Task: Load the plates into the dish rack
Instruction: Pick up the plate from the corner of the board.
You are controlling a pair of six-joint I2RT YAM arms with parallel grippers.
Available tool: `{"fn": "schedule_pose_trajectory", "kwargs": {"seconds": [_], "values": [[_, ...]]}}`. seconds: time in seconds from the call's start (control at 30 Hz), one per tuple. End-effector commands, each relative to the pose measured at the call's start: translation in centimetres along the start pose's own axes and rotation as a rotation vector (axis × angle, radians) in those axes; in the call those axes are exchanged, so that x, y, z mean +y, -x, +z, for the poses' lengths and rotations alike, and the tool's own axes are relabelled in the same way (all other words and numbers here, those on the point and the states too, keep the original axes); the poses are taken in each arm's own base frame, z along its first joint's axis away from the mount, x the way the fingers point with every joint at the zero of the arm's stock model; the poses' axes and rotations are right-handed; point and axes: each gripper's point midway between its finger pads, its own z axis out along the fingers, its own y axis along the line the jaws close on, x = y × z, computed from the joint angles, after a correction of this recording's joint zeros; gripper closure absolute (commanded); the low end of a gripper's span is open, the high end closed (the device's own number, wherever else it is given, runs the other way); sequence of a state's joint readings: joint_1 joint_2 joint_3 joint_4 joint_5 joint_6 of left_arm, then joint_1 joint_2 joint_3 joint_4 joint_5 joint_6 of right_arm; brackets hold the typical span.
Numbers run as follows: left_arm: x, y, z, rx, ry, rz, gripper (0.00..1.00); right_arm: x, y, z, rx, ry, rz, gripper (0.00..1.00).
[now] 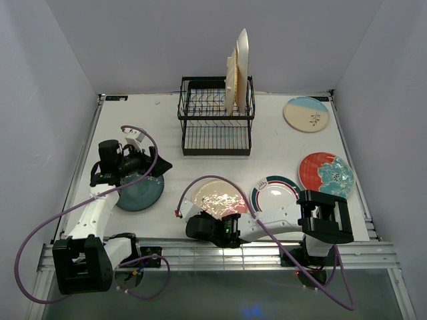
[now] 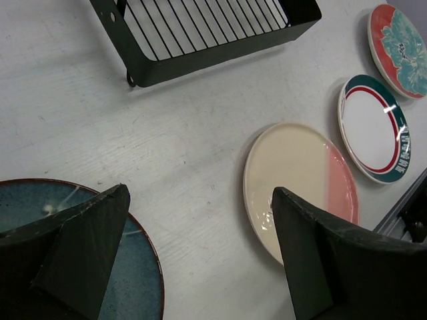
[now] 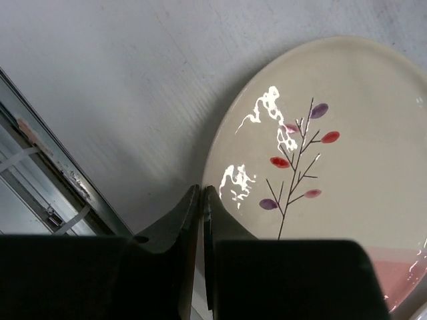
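While the right gripper (image 3: 201,192) sits at the near rim of the cream-pink plate (image 3: 333,133), its fingers are pressed together with only a hairline slit between them. One tip is over the plate's edge and the other is over bare table (image 3: 100,60). We honestly can't tell if the rim is actually pinched in there. The plate lies flat, with its little twig pattern just past the fingertips.

Off to the right of those fingers, the white plate with teal-red rim (image 1: 275,193) lies just beside the cream-pink one. The red-teal floral plate (image 1: 325,173) comes next, and the cream-and-blue sprig plate (image 1: 306,113) is further back.

Well ahead of both grippers stands the dish rack (image 1: 215,127). It has the white rounded-rectangle plate (image 1: 243,53) and the yellow woven plate (image 1: 231,81) standing on edge in its upper tier.

The left gripper (image 2: 200,193) is spread wide and holding nothing. One finger hangs over the dark teal plate (image 2: 40,207), the other points toward the cream-pink plate, and we see bare table in the gap between them.
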State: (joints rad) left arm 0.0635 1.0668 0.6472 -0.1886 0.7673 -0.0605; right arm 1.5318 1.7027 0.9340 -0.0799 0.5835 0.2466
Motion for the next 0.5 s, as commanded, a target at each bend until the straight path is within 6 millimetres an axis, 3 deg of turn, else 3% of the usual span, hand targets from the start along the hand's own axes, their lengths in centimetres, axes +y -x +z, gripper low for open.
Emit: {"fn": "schedule_pose_trajectory", "kwargs": {"seconds": [0.0,0.23,0.47], "values": [[-1.1,0.1,-0.3,0.008,-0.022,-0.083,0.02,-0.8,4.8,-1.2,-0.173,-0.022,0.070,0.92],[-1.0,-1.3,0.0,0.048,-0.013,-0.207,0.02,-2.2,7.6,-0.9,-0.264,-0.087,0.110,0.92],[-1.3,-4.1,1.1,0.125,-0.031,-0.329,0.03,-3.4,10.5,-1.2,-0.380,-0.104,0.159,0.92]]}}
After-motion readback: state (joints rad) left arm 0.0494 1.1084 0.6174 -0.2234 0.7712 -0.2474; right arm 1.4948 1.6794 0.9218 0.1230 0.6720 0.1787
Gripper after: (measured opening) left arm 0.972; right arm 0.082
